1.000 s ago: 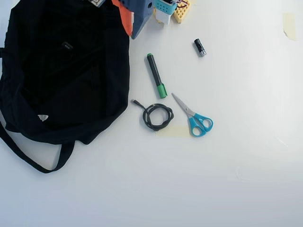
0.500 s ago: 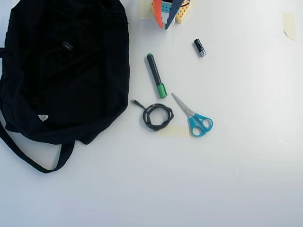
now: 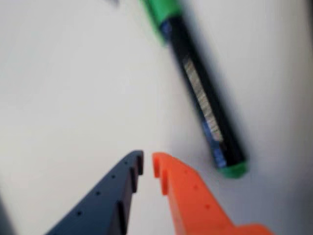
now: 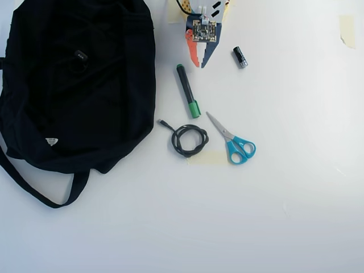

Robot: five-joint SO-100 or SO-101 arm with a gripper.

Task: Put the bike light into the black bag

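Observation:
The black bag (image 4: 108, 108) lies at the left of the overhead view, with a white triangular label and a long strap. A small black chunky thing, seemingly the bike light (image 4: 80, 55), rests on the bag's upper part. My gripper (image 4: 200, 63) is at the top centre, to the right of the bag and well apart from the light. In the wrist view my gripper (image 3: 147, 164) has a dark blue and an orange finger almost touching, with nothing between them. That view is blurred and shows neither the bag nor the light.
A black marker with green ends (image 4: 186, 91) lies just below the gripper and also shows in the wrist view (image 3: 205, 98). A short black cylinder (image 4: 240, 57) lies to the right. A coiled black cable (image 4: 189, 140) and blue-handled scissors (image 4: 233, 142) lie mid-table.

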